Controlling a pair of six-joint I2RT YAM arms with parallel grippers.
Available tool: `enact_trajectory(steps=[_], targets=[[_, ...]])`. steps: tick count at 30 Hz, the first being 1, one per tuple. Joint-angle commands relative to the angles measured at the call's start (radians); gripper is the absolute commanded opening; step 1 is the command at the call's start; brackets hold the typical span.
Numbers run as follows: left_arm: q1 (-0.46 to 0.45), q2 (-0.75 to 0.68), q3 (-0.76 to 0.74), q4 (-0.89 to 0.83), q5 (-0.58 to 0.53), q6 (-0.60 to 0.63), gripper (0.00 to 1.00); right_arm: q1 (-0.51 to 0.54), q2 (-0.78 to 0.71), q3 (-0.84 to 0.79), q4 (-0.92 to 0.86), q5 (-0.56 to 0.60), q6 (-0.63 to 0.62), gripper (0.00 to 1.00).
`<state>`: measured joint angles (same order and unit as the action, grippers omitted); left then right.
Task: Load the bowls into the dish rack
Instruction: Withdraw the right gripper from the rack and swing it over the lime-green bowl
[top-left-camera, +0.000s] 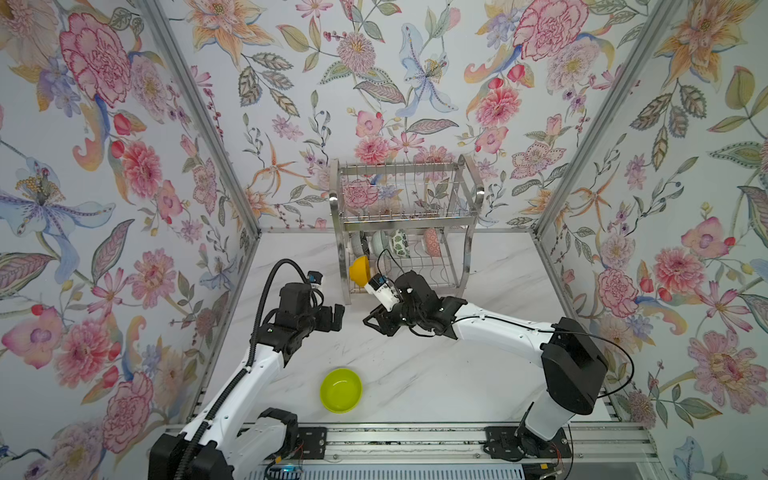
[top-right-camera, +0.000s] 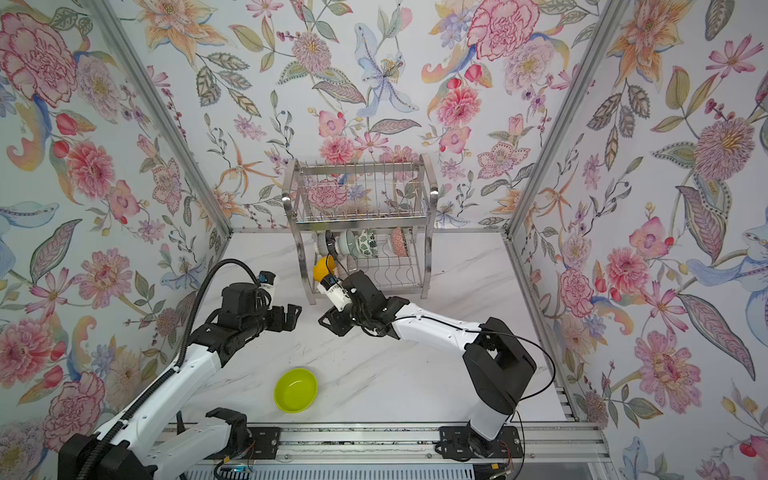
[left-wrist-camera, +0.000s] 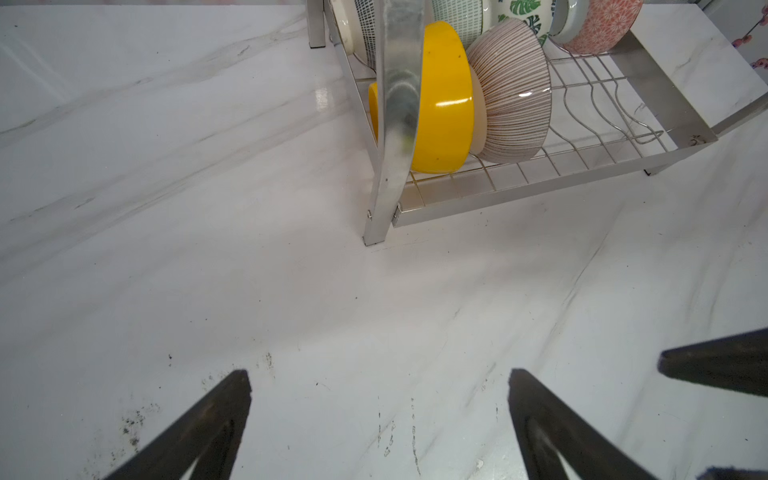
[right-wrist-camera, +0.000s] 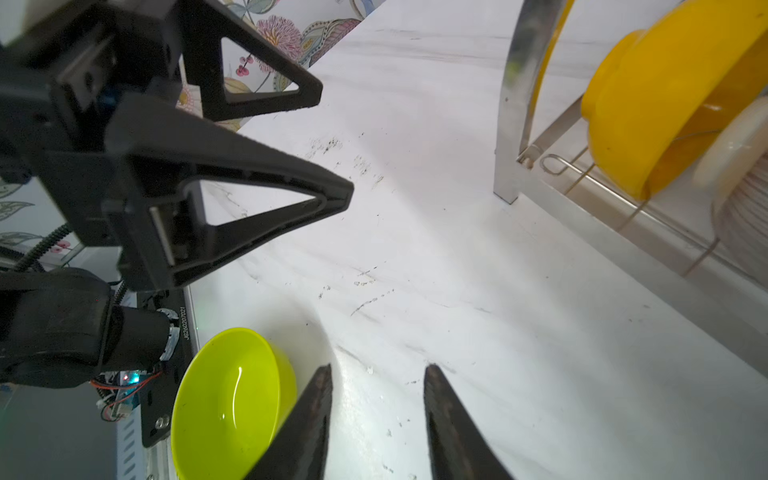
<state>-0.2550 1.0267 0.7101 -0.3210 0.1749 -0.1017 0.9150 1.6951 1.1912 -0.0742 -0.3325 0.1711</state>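
- Lime green bowl (top-left-camera: 340, 390): the 1 bowl not yet racked. It sits upright on the marble-look bench (top-left-camera: 457, 374) near its front edge, well apart from the dish rack (top-left-camera: 405, 167). It is smooth, glossy and thin-rimmed.
- Left tool (top-left-camera: 337, 319): jaws spread wide, empty.
- Right tool (right-wrist-camera: 379, 368): jaws parted, nothing between them. The 2 tools hover near each other before the rack.
- Lower tier: the orange-yellow bowl (left-wrist-camera: 440, 99) stands on edge behind the curved steel post (left-wrist-camera: 395, 104), touching the ribbed bowl (left-wrist-camera: 511, 91).
- Risks:
  - The slick rim may slip from a pinch.
  - Tools this close may collide on a reach.
  - An entering bowl could knock the touching pair.
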Motion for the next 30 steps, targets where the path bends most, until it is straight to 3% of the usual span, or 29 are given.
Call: enact_trajectory(steps=[1, 23, 30], targets=[[0.006, -0.014, 0.035, -0.027, -0.017, -0.005, 0.99, 0.022, 0.020, 0.048, -0.071, 0.011, -0.053, 0.39], [0.006, -0.010, 0.043, -0.061, -0.036, -0.001, 0.99, 0.137, 0.120, 0.187, -0.333, 0.042, -0.197, 0.40], [0.005, 0.005, 0.058, -0.098, -0.113, 0.003, 0.99, 0.177, 0.149, 0.209, -0.391, 0.072, -0.241, 0.40]])
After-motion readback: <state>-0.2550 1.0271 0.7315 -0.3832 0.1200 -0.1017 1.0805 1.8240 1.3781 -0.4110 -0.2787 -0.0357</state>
